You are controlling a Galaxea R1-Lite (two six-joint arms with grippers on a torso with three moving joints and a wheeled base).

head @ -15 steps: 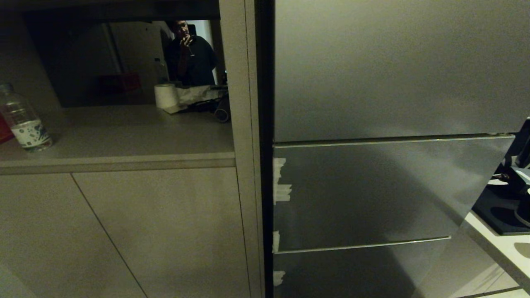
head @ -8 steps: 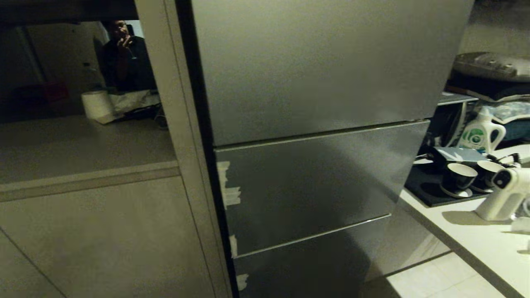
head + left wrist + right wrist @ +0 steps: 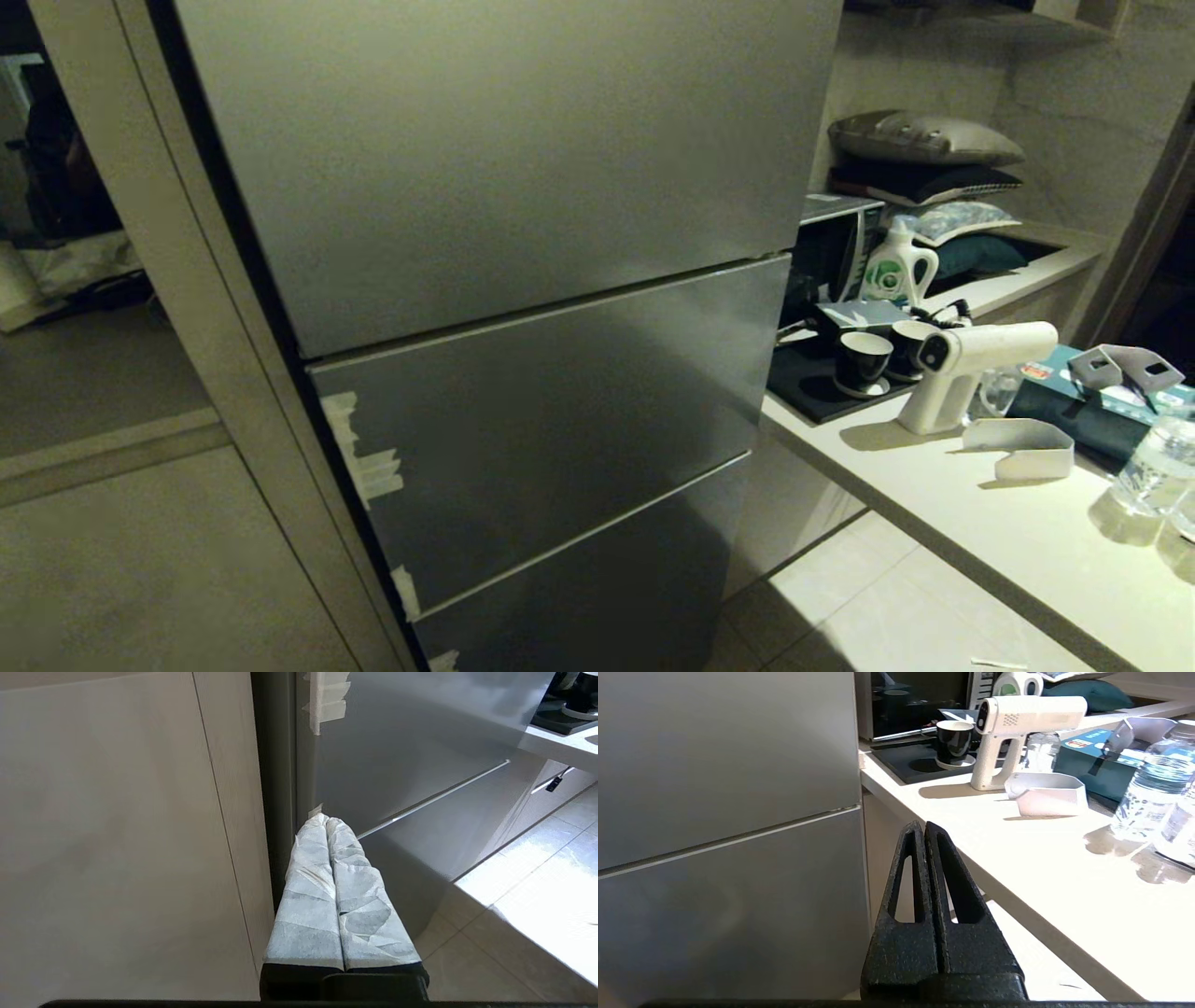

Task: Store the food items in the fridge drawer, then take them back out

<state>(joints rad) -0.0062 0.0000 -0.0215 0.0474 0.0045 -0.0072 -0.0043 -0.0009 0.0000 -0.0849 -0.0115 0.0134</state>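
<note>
A tall grey fridge (image 3: 504, 187) fills the head view, all its doors closed, so the fridge drawer is hidden. I cannot pick out any food items. Neither arm shows in the head view. In the left wrist view my left gripper (image 3: 327, 820), its fingers wrapped in white tape, is shut and empty, pointing at the fridge's lower left edge (image 3: 308, 765). In the right wrist view my right gripper (image 3: 923, 826) with black fingers is shut and empty, by the fridge's right side (image 3: 728, 812) and the counter edge.
A white counter (image 3: 980, 532) runs to the right of the fridge, carrying a white handheld device (image 3: 971, 364), dark cups (image 3: 864, 359) on a black tray, a teal box (image 3: 1074, 401) and water bottles (image 3: 1158, 457). Beige cabinets (image 3: 140, 560) stand left. Tiled floor (image 3: 840, 607) lies below.
The whole head view has swung to the right: the fridge now sits left of centre and the counter with its things has come into view. The left shelf now sits at the left edge of the view.
</note>
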